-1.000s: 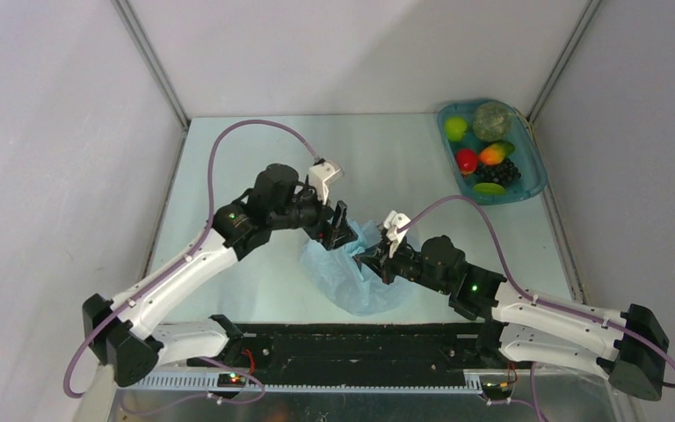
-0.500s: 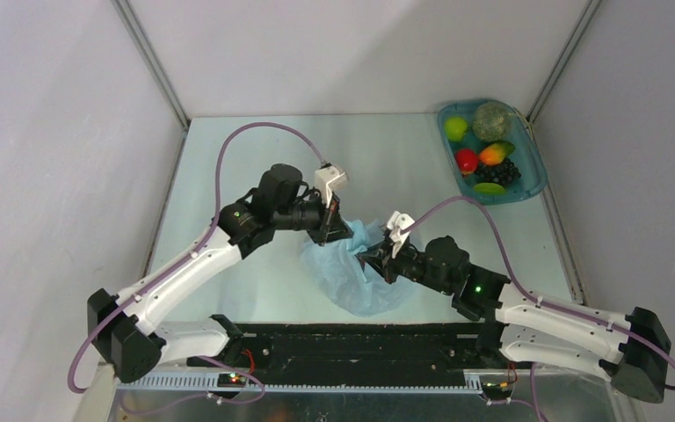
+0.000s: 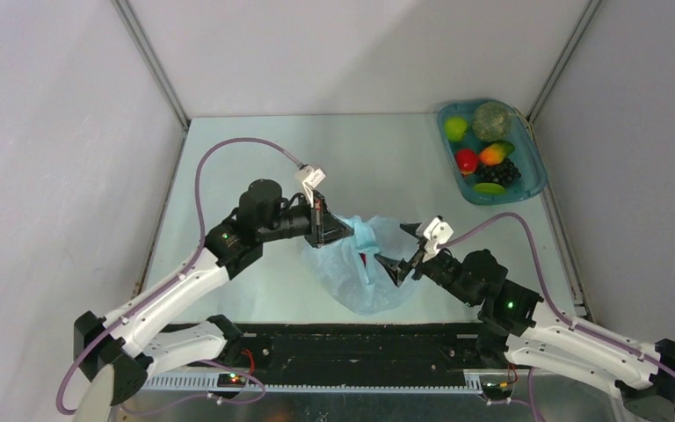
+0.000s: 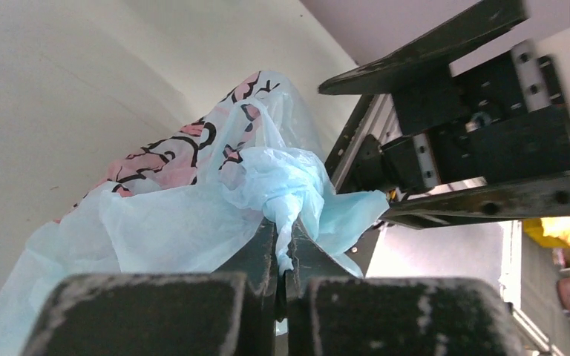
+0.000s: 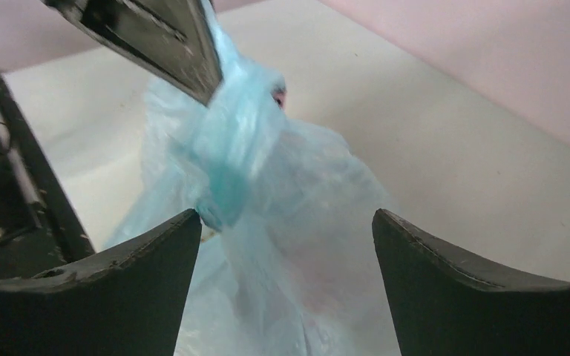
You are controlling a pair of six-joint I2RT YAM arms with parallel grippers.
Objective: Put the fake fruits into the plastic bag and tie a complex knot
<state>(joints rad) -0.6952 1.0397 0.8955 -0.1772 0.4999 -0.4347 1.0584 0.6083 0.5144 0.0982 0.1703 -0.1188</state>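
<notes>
Plastic bag point(image 3: 358, 274) lies on the desk point(image 3: 255, 158) between your grippers. Left gripper point(image 3: 343, 230) pinches a twisted strip of it; right gripper point(image 3: 397, 249) stands wide, empty, just beside. Take the opposite rim and spread the mouth gently: fake fruits point(image 3: 485, 158) wait far beyond the right gripper. Pink-and-black print point(image 4: 185, 152), no readable word.

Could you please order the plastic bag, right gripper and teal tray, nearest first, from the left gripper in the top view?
1. plastic bag: pinched by the left gripper.
2. right gripper: right of the bag.
3. teal tray: far right corner.
</notes>
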